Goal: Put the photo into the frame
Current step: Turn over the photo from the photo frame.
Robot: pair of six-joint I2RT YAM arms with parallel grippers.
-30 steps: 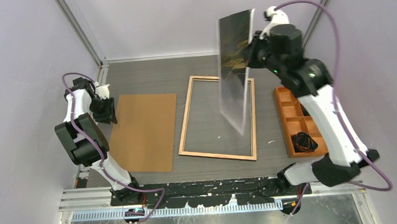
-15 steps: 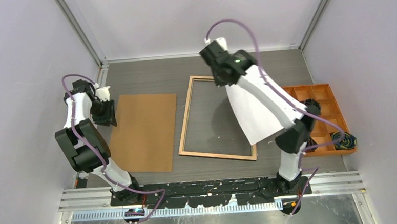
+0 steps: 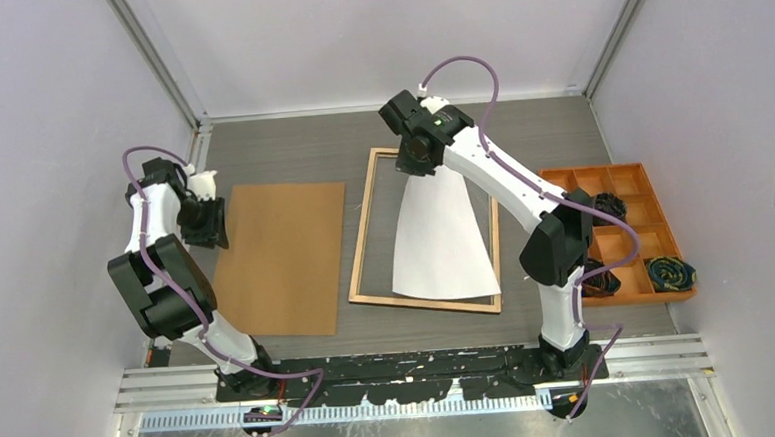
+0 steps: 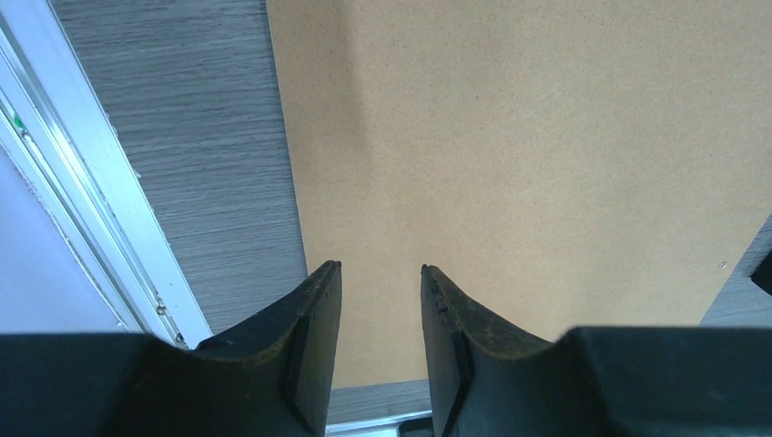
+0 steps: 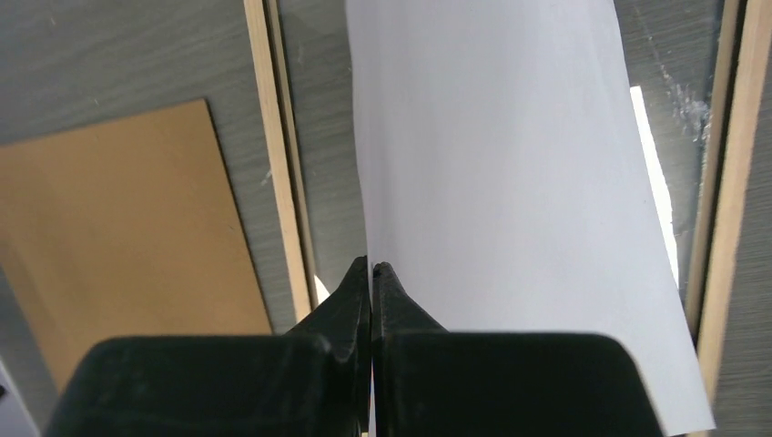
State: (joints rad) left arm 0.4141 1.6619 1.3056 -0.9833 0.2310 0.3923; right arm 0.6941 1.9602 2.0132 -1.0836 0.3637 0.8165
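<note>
Right hand (image 5: 371, 266) pinches the photo (image 5: 510, 182) at one edge; the sheet hangs ahead of it, white back up, over the frame (image 5: 284, 182). We judge the bowed, skewed sheet could catch a rail on release. Jaws closed tight on it. Left hand (image 4: 380, 269) half open, empty, above the backing board (image 4: 546, 137).

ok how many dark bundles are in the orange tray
3 dark bundles in the orange tray: one in a middle compartment, one near-left beside the right arm, one at the near-right corner. The arm may hide more.
</note>
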